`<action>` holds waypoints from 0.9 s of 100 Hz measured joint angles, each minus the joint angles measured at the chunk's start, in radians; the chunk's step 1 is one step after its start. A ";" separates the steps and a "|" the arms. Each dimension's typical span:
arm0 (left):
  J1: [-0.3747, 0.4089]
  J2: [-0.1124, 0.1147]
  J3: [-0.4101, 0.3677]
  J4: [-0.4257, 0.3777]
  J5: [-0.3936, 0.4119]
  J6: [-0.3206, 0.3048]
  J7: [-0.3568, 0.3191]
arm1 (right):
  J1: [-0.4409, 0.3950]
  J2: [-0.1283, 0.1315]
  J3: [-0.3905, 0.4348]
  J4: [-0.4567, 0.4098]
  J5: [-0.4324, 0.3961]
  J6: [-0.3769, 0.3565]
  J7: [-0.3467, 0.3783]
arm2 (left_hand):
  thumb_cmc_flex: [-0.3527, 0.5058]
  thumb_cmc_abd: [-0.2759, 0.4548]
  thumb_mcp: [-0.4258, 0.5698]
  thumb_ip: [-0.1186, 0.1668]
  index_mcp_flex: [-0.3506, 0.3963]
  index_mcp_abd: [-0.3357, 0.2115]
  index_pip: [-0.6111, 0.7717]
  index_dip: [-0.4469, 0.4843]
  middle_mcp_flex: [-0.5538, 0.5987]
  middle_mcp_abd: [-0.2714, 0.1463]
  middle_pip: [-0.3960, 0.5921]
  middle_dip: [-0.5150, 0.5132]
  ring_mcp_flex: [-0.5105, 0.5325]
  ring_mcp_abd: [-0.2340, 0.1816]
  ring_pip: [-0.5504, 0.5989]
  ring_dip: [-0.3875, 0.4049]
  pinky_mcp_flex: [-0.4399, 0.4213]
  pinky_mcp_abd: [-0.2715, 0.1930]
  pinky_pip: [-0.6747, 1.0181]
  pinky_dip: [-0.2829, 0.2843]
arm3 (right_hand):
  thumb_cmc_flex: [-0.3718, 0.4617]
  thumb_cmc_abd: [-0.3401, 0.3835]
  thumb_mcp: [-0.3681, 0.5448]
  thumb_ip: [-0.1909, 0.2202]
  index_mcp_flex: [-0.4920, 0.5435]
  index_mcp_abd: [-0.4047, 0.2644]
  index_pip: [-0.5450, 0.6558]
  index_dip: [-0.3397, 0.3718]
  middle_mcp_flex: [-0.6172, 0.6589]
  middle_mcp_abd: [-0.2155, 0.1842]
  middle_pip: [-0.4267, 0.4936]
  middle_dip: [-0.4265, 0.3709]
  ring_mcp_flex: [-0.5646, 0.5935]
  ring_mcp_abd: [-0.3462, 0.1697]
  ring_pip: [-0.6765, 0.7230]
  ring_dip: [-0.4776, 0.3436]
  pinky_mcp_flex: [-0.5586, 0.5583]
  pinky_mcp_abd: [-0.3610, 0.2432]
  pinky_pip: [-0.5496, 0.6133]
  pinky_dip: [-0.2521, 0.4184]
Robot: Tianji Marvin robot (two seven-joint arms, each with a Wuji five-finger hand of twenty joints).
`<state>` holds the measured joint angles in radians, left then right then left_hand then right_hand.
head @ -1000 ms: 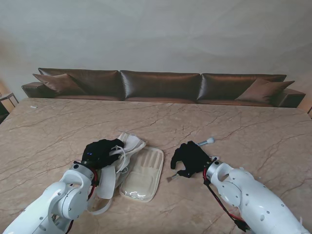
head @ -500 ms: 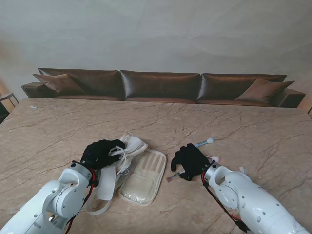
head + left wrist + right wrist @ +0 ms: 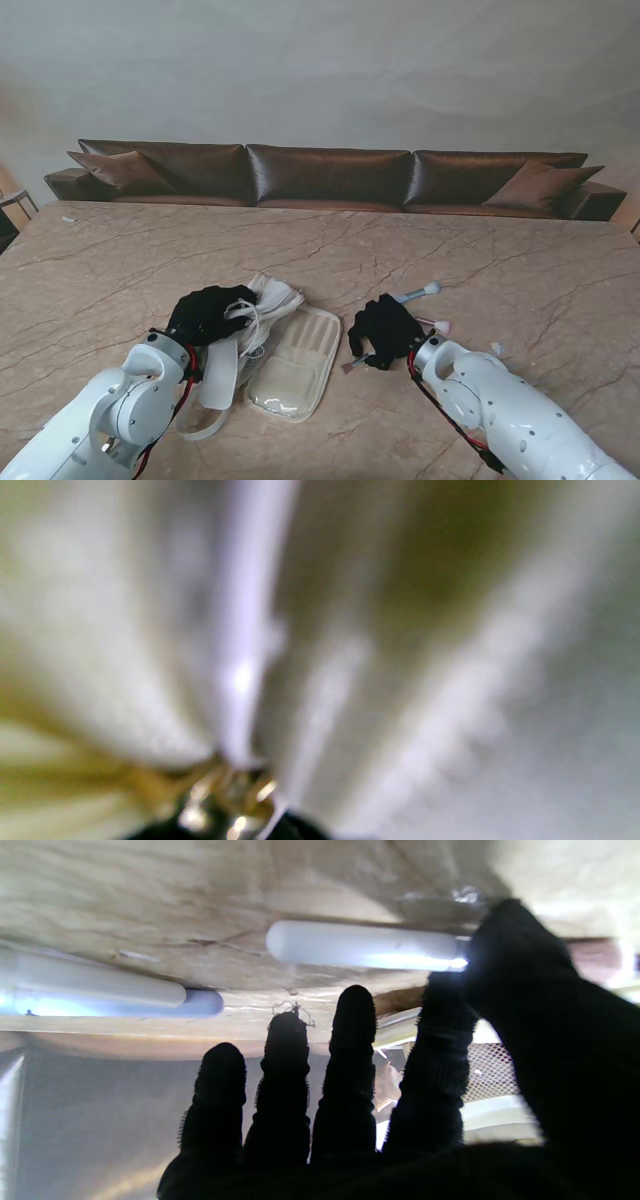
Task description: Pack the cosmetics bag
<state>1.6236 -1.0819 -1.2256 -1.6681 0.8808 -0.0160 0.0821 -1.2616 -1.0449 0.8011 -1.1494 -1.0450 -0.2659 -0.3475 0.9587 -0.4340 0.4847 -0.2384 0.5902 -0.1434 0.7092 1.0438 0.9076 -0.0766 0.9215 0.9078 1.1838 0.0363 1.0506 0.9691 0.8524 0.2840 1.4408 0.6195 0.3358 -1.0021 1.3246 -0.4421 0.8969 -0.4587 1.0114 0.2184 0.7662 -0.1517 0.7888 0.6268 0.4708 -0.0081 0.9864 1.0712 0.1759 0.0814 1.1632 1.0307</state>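
With the left hand [image 3: 205,312] gripping the bag [image 3: 290,362] open, the right hand [image 3: 383,330], pinching a brush [image 3: 354,365] loosely, may drop it on the tabletop [image 3: 480,250].

Brown sofa [image 3: 330,175] beyond marble table [image 3: 520,260]

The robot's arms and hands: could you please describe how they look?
Both arms, the left arm and the right arm, have glossy white rounded shells dotted with small dark screw holes. Red and black cables run along each near the wrist. The left hand and the right hand are five-fingered and covered in black knitted gloves.
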 measured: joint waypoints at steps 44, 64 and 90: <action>-0.006 -0.002 0.007 0.010 -0.016 0.008 0.007 | 0.013 0.010 -0.029 -0.008 -0.042 0.004 -0.012 | 0.000 0.000 0.000 0.000 0.000 0.000 0.001 0.002 -0.001 0.000 0.005 0.002 -0.001 0.000 -0.002 0.000 -0.003 0.000 0.000 0.002 | -0.002 0.016 0.050 -0.006 0.053 -0.002 0.029 0.106 0.093 -0.029 0.004 0.108 0.072 0.000 0.001 0.011 0.035 0.009 0.015 0.000; -0.006 -0.002 0.005 0.009 -0.017 0.006 0.006 | 0.008 0.024 -0.023 -0.049 -0.086 0.000 0.050 | 0.000 0.001 0.000 0.000 0.000 -0.001 0.001 0.002 -0.002 0.000 0.005 0.002 -0.001 0.000 -0.003 0.000 -0.004 0.001 0.000 0.010 | -0.005 0.063 0.083 0.076 -0.001 -0.002 -0.068 0.482 0.093 -0.031 0.004 0.182 0.070 0.000 0.001 0.034 0.033 -0.004 0.015 0.003; -0.005 -0.003 0.009 0.008 -0.020 0.012 0.009 | -0.026 0.028 0.020 -0.069 -0.083 -0.020 0.078 | 0.000 0.001 -0.002 0.000 0.000 -0.001 0.001 0.002 -0.002 0.000 0.005 0.002 -0.001 0.000 -0.003 0.000 -0.004 0.005 0.000 0.011 | -0.022 0.089 0.103 0.139 -0.026 -0.003 -0.129 0.674 0.090 -0.032 0.023 0.214 0.042 0.000 0.001 0.041 0.011 -0.022 0.015 0.013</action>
<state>1.6187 -1.0844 -1.2168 -1.6601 0.8604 -0.0041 0.0907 -1.2878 -1.0170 0.8209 -1.2183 -1.1285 -0.2862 -0.2699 0.9590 -0.4333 0.4825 -0.2384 0.5902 -0.1441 0.7101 1.0460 0.9060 -0.0768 0.9270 0.9102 1.1827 0.0364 1.0477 0.9692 0.8482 0.2893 1.4407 0.6306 0.3137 -0.9132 1.4281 -0.3033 0.8711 -0.4614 0.8827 0.8926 0.8562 -0.1834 0.8115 0.8413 0.5132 -0.0081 0.9871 1.1126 0.1867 0.0590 1.1787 1.0440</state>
